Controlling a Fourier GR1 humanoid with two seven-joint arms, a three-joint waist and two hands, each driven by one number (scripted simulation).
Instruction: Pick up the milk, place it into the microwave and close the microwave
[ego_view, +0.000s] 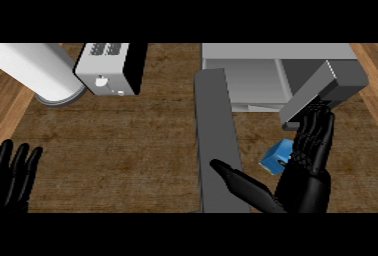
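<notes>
Brown counter carries the open microwave far right; right hand, fingers straight, hovers by the blue milk. Left hand rests relaxed near left.

A toaster stood at the back of the brown wooden counter, its dark side turned to the right. Just beside it on the left stood a tall white cylinder, tilted in view.

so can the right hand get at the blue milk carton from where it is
Probably yes. The right hand is open right beside the milk carton, fingers along its right side, thumb spread below it. Nothing lies between them; the open microwave door stands just left.
</notes>
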